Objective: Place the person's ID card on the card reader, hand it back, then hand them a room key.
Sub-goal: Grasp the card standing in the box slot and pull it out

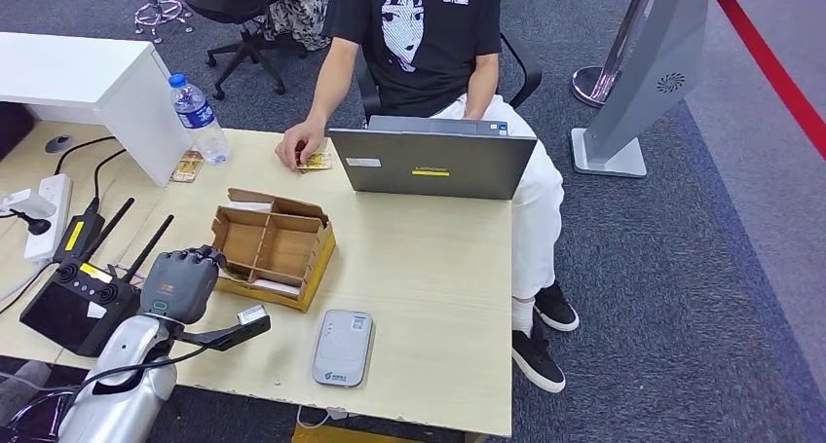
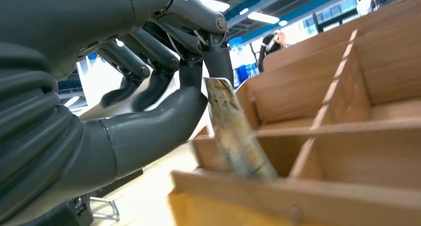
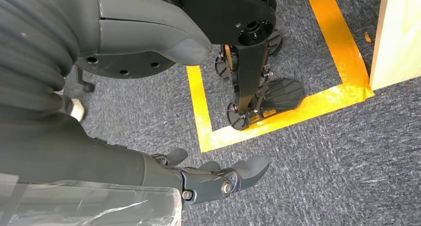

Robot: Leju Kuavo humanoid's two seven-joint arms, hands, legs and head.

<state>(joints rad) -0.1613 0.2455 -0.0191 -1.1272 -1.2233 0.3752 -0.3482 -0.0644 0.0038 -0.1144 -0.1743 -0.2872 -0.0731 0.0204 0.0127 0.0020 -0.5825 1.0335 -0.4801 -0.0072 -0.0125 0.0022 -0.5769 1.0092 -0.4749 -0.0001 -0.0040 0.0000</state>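
Left robot hand (image 1: pixel 183 279) is sitting at lower left of the head frame, right at the near-left edge of the box (image 1: pixel 276 248), a brown divided cardboard tray on the surface (image 1: pixel 429 268). In the left wrist view the left robot hand (image 2: pixel 164 82) is pinching a card (image 2: pixel 233 129) between thumb and a finger; the card is standing tilted, its lower end dipping into a front compartment of the box (image 2: pixel 347 107); print on the card is too blurred to read. Reader (image 1: pixel 343 347), a grey flat device, is lying at lower center of the head frame, near the surface's front edge, apart from the box. Person (image 1: pixel 429 34) in a black shirt is sitting at top center behind a grey laptop (image 1: pixel 431 161), with their hand (image 1: pixel 297 146) resting on a small yellowish item (image 1: pixel 317 161) on the surface, upper center-left; cannot tell what that item is. Bottle (image 1: pixel 200 119) is standing upright in the upper left, just beside a white block (image 1: pixel 88 73). Black controller (image 1: pixel 78 302) with antennas is lying at the far left, near the left robot hand. Right robot hand (image 3: pixel 218 179) is hanging over grey carpet (image 3: pixel 347 161) with yellow tape lines (image 3: pixel 298 112) in the right wrist view, fingers loosely apart, gripping nothing.
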